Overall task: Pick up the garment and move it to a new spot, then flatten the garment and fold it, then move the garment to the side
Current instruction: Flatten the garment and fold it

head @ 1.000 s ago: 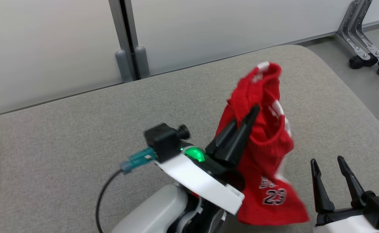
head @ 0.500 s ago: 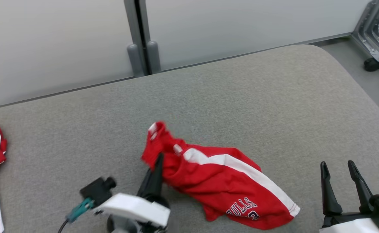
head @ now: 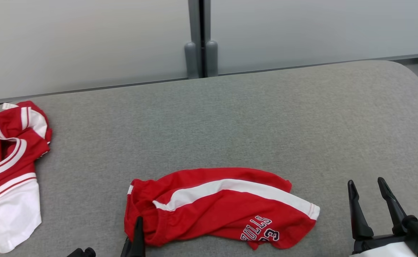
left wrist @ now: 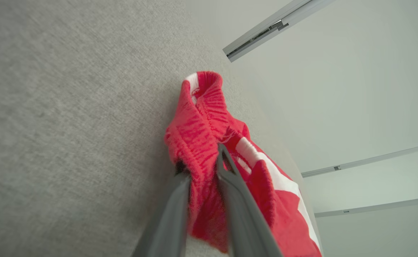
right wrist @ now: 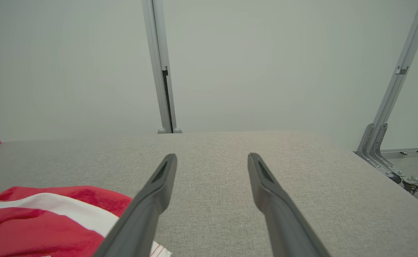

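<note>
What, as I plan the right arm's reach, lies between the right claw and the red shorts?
Bare grey cushion separates right claw and red shorts, per the head view.

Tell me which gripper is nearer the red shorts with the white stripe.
Left. The left gripper has the waistband of the shorts between its fingers, at their left end. The right gripper stands open off the other end, apart from the cloth.

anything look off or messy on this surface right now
The red shorts lie rumpled, not flat, their waistband bunched up in the left gripper. A second red and white garment sits in a heap at the left edge of the grey surface.
</note>
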You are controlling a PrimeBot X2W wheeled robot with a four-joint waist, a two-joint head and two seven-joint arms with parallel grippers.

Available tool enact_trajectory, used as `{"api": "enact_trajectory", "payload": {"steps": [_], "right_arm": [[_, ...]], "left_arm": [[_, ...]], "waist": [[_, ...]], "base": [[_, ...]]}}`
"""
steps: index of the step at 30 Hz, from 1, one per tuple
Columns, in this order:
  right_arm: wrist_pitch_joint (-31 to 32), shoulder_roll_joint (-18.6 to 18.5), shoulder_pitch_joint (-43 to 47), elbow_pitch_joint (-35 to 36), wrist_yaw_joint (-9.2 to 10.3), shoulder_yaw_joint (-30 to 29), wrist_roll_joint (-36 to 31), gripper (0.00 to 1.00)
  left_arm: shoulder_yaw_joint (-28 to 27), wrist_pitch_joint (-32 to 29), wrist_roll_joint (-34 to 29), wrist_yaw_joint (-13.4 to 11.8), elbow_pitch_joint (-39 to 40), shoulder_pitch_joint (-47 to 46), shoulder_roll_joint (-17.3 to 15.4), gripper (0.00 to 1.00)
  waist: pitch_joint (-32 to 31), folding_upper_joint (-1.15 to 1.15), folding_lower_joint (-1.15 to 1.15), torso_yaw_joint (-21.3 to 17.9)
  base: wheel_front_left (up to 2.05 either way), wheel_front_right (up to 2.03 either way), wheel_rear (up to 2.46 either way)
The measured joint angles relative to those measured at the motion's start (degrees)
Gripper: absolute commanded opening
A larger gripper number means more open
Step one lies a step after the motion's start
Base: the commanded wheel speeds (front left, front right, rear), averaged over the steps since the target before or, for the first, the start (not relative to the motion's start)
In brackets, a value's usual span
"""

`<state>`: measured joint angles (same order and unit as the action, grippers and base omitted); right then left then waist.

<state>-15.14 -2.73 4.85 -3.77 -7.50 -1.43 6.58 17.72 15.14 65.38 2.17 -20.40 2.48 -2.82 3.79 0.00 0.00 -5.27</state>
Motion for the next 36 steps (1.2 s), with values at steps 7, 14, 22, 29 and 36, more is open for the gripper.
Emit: {"api": "enact_trajectory", "payload": {"steps": [7,14,22,29,36], "right_arm": [[0.00,-0.01,0.25,0.03,0.00,-0.04,-0.46,1.00],[0.00,-0.02,0.63,0.04,0.00,0.12,-0.47,1.00],[0.00,-0.01,0.69,-0.49,0.00,1.62,0.09,1.00],[0.00,-0.02,0.79,-0.47,0.00,1.30,0.58,1.00],[0.00,-0.01,1.20,-0.56,0.00,1.09,1.01,1.00]], "left_arm": [[-5.77,0.00,-10.26,-2.20,2.44,1.24,0.01,1.00],[-6.12,0.00,-25.09,-4.04,8.64,5.18,-0.02,1.00],[1.57,-14.57,-31.06,-7.48,6.49,-2.54,-2.55,1.00],[3.63,-24.47,-32.51,-10.16,5.70,-5.39,-5.13,1.00],[5.11,-25.02,-31.72,-6.97,7.38,-5.88,-5.83,0.00]], "waist": [[-0.92,0.00,0.00,2.66],[-2.23,0.00,0.00,2.53],[-2.74,0.00,0.00,0.39],[-2.63,0.00,0.00,-2.54],[-2.23,0.00,0.00,-3.29]], "base": [[0.00,0.00,0.00],[0.00,0.00,0.00],[0.00,0.00,0.00],[0.00,0.00,0.00],[0.00,0.00,0.00]]}}
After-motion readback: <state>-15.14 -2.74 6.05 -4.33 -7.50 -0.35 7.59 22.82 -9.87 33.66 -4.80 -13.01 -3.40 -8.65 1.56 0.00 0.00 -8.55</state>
